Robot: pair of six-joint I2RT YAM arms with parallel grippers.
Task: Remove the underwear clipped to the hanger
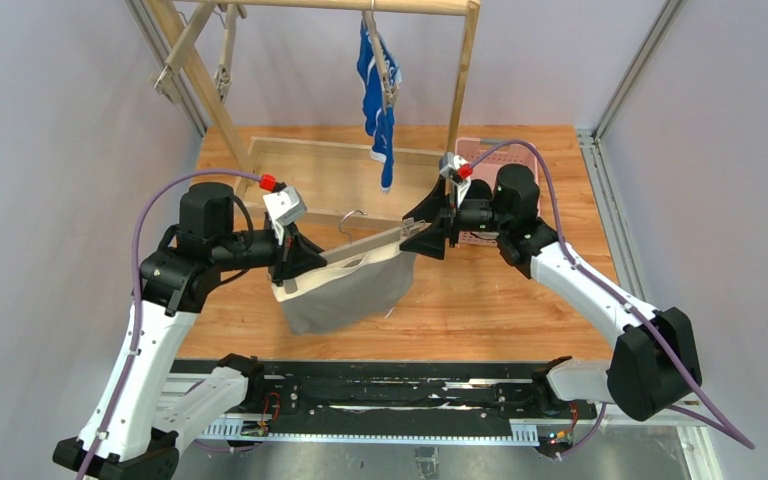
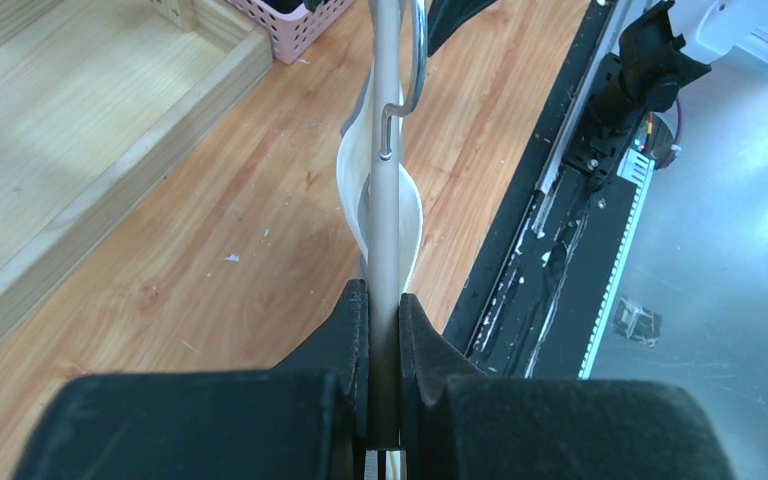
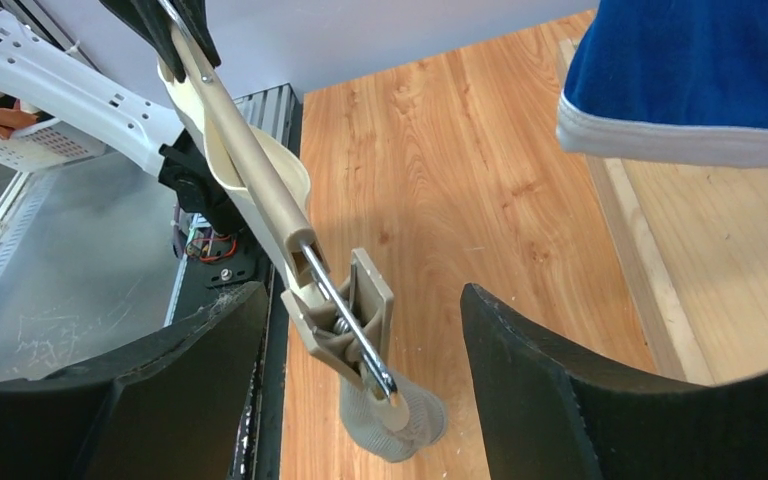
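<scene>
My left jaws are clamped flat on the hanger bar (image 2: 387, 200), the pads pressed against both of its sides near one end. The bar runs straight away from them, with its wire hook (image 2: 415, 60) curling off to the right. My right jaws stand wide apart and grip nothing. They straddle the spring clip (image 3: 355, 320) at the bar's other end, with a gap on each side of it.

The grey briefs (image 1: 345, 290) hang from the bar between my two sets of jaws, drooping above the bench (image 1: 520, 300). Their cream waistband bulges on both sides of the bar just beyond my left jaws. A fold of grey cloth sits at the foot of the clip.

The blue briefs (image 1: 375, 90) dangle on another hanger from the wooden rack (image 1: 465, 70) behind, well above and apart from my jaws. Below them lies a shallow wooden tray (image 1: 320, 165), and a pink basket (image 2: 295, 25) stands beside it, behind my right arm.

Only the top view shows the whole grey garment and the rack. Only my right wrist view shows the clip's spring and wire, and the white hem of the blue briefs up close. My left wrist view shows the grip on the bar.
</scene>
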